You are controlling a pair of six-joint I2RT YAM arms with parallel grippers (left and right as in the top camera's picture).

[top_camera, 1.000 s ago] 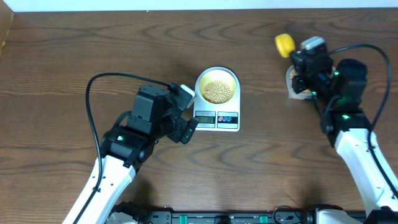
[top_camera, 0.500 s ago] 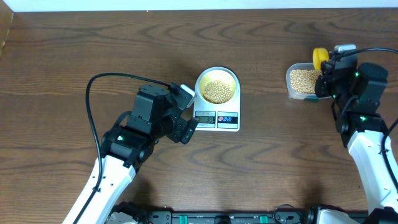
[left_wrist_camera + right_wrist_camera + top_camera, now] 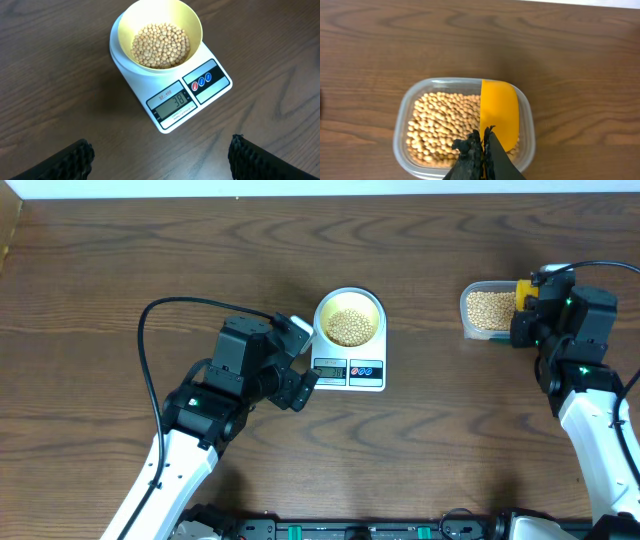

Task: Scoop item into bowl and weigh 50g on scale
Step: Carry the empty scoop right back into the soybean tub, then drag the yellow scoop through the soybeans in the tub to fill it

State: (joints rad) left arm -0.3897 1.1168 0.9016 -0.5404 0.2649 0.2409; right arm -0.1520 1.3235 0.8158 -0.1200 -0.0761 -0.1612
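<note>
The pale-yellow bowl (image 3: 349,317) (image 3: 156,33) holds tan beans (image 3: 349,326) (image 3: 160,45) and sits on the white scale (image 3: 362,372) (image 3: 186,95), whose display reads 38. My left gripper (image 3: 303,387) (image 3: 160,160) is open and empty, just left of the scale. More beans (image 3: 486,307) (image 3: 445,125) fill a clear container (image 3: 467,312) (image 3: 465,84) at the right. My right gripper (image 3: 527,308) (image 3: 483,142) is shut on the handle of a yellow scoop (image 3: 524,291) (image 3: 499,114), whose bowl hangs above the container's right side.
The dark wood table (image 3: 150,260) carries only the scale and the container. My left arm's black cable (image 3: 160,320) loops over the table on the left. The table's far edge (image 3: 320,194) meets a white wall.
My right gripper has swung the yellow scoop from beyond the container, over it, and down toward its right side. The left arm, bowl and scale have not moved.
</note>
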